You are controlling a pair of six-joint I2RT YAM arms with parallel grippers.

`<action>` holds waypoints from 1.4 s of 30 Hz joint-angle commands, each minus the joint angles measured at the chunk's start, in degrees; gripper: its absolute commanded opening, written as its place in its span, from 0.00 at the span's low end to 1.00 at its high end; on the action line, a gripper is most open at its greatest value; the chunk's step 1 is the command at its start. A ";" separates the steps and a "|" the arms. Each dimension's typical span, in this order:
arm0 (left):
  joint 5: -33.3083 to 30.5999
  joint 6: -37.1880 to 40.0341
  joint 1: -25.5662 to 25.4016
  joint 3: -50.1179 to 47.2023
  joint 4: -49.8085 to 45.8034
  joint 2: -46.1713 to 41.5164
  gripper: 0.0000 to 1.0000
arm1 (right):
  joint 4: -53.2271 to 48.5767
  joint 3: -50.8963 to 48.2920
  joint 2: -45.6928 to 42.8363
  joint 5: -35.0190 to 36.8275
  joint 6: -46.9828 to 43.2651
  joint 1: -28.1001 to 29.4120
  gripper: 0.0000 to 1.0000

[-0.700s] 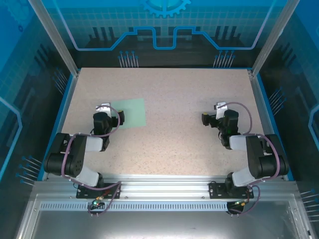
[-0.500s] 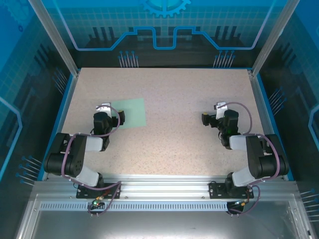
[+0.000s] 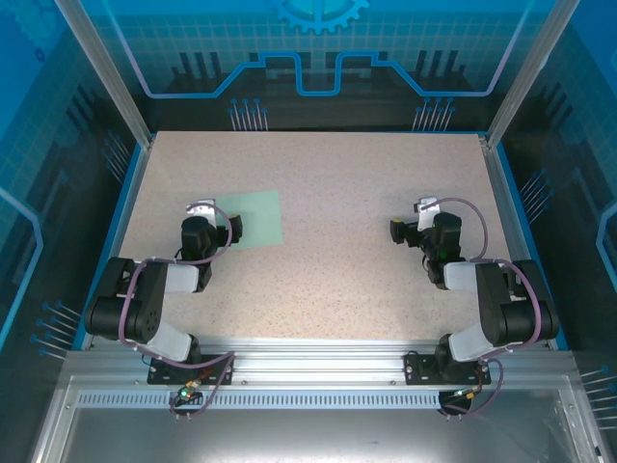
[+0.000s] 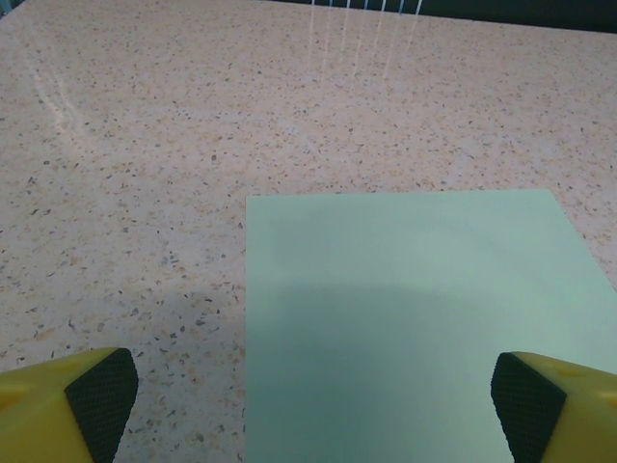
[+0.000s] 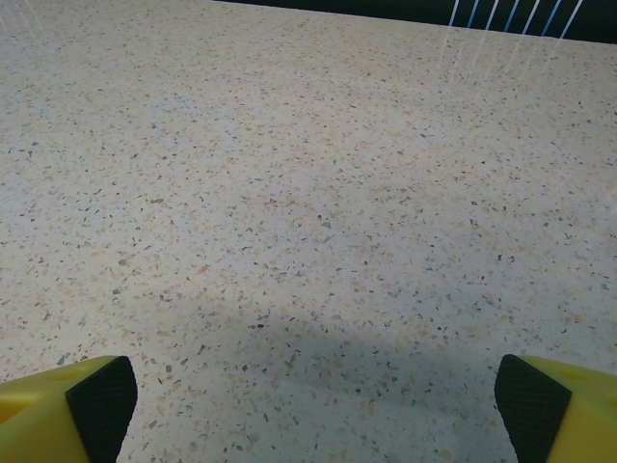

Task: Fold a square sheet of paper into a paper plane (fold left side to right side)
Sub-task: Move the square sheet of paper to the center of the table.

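The square sheet of paper (image 3: 256,218), pale mint-green and unfolded, lies flat on the left half of my speckled table (image 3: 337,174).

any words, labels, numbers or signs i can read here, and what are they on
None can be read.
The square sheet of paper is plain and unmarked.
The back wall bears a gear emblem and line patterns, no letters.
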 commanded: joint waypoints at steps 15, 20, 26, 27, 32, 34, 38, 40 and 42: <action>13.10 -25.35 -0.82 24.98 -68.62 -19.67 0.98 | -51.27 19.10 -20.09 4.60 18.04 2.29 0.99; 14.02 -24.04 -1.07 32.28 -77.43 -9.85 0.99 | -62.21 21.43 -22.96 1.96 23.75 8.41 1.00; 14.24 -21.61 -1.07 44.02 -79.94 5.67 0.99 | -68.08 23.24 -21.61 5.77 24.97 17.51 0.99; 14.39 -21.22 -1.08 45.72 -80.10 7.72 0.99 | -68.59 23.51 -21.17 6.67 24.97 18.38 0.99; 17.36 -20.48 -1.41 54.33 -81.04 19.40 0.98 | -70.08 24.57 -19.73 9.28 24.50 19.97 1.00; 17.83 -20.18 -1.98 57.26 -81.97 23.03 0.99 | -70.21 24.47 -19.78 9.43 24.49 20.06 1.00; 18.98 -19.76 -3.38 61.78 -83.08 28.08 0.99 | -70.45 24.13 -19.69 9.84 24.36 20.31 1.00; 18.53 -19.70 -3.98 63.41 -84.48 30.03 0.99 | -70.96 24.15 -19.60 10.09 24.15 20.37 0.99; 17.87 -19.85 -4.60 63.89 -85.16 31.20 0.98 | -71.49 24.26 -19.68 10.26 23.86 20.37 0.99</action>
